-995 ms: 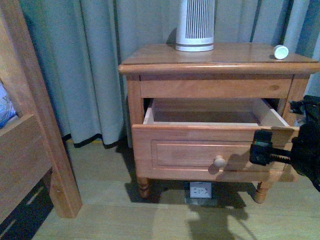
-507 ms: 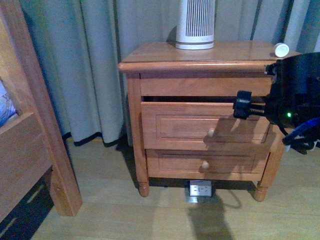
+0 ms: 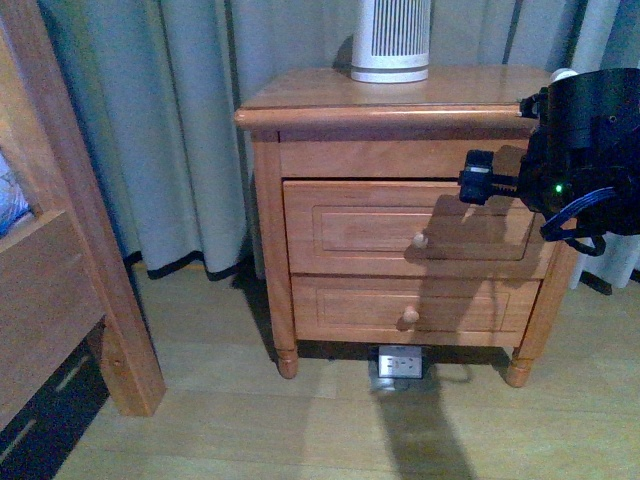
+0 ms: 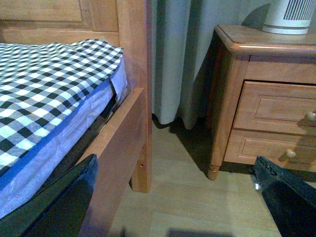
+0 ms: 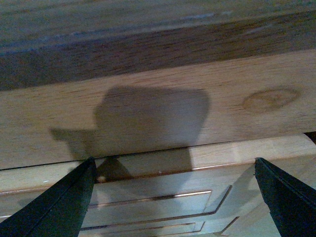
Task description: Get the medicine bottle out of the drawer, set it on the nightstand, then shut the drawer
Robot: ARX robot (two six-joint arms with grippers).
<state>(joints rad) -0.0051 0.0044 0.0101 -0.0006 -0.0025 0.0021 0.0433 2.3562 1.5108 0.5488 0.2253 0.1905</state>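
The drawer [image 3: 415, 228] has slid shut; right gripper [image 3: 478, 188] open-jawed, hovering close; careless retreat could snag its knob [image 3: 419, 241].

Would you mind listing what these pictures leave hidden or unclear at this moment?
- Medicine bottle: front view, only a white sliver shows behind the right arm, so its pose is unclear.
- Drawer interior: every view, hidden behind its front panel.
- Ribbed cylinder: front and left wrist views, top cut off by the frame edge.
- Right gripper: front view, fingertips too small to judge; the right wrist view shows them apart.
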